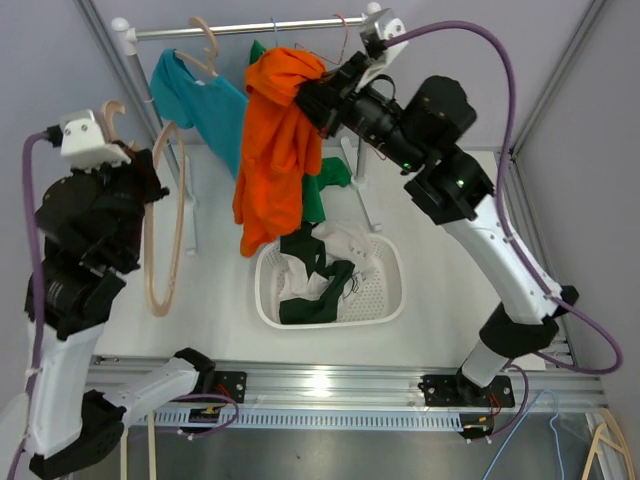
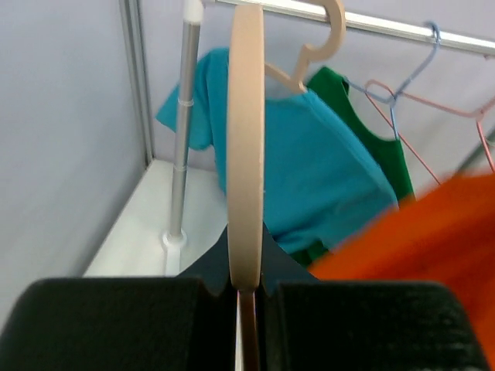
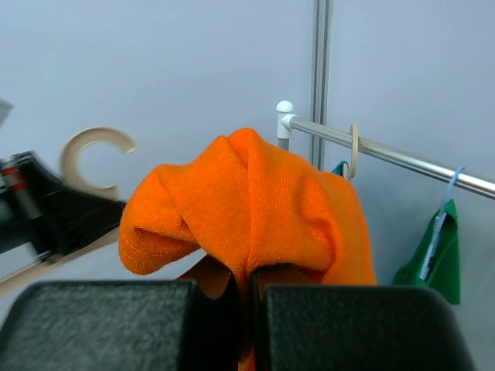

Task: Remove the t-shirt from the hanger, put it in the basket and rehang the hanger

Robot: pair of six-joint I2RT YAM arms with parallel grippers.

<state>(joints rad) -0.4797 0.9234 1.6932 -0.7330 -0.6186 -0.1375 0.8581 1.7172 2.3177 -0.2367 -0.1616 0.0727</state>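
Left gripper (image 1: 150, 172), top view: I have it clenched on the bare wooden hanger (image 1: 183, 215), left of the rail (image 1: 260, 28) and nearer me. My right gripper (image 1: 308, 95) pinches the orange t-shirt (image 1: 270, 170), which drapes just below the rail.
Left wrist: hanger (image 2: 246, 154) clamped between my fingers.
Right wrist: t-shirt (image 3: 247, 201) bunched in closed jaws, with the rail (image 3: 387, 154) behind.

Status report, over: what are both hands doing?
Left hand shut on bare wooden hanger. Right hand shut on orange t-shirt, clear of hanger. Basket nearby.
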